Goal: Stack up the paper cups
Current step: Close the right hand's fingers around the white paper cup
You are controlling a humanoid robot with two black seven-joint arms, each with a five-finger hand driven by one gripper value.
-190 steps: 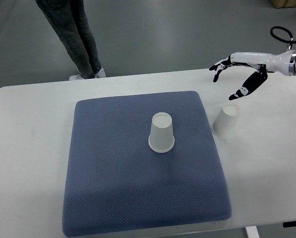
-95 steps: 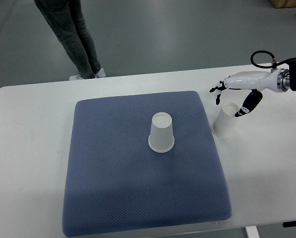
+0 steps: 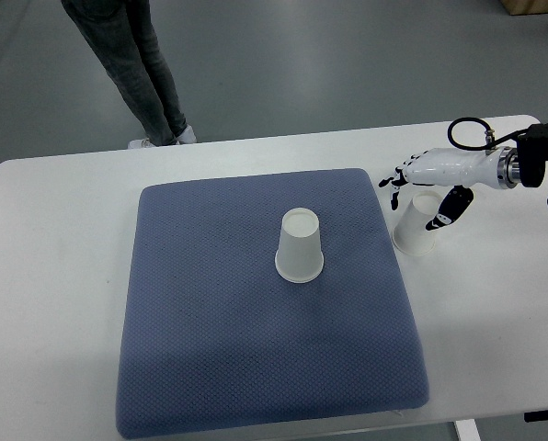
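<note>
In the top view, a white desk [image 3: 62,276] is seen from above, and a big blue cushion [image 3: 219,340] is laid flat on it. One white paper cup [image 3: 299,245] is set upside down near the middle of the cushion, with its wide mouth on the blue cloth and its small flat bottom facing up.

A second paper cup [image 3: 417,225] is found on the bare desk, just beside the right edge of the cushion. It is also turned upside down, and it is set flat on its rim. The two cups are kept well apart.

The right hand [image 3: 425,184] is reached in from the right edge of the picture. It is white with black fingertips, and a black cable is looped behind its wrist. The hand is held over the top of the second cup. Its fingers [image 3: 391,178] are spread out toward the cushion side of the cup, and its thumb [image 3: 445,209] is pointed down on the other side, so the cup is placed between them. The hand is not closed on the cup; the fingers are loose and nothing is gripped. It cannot be told if the thumb is touching the cup wall.

At the top left, behind the desk, the legs of a person [image 3: 136,64] in grey trousers are seen on the grey floor.
</note>
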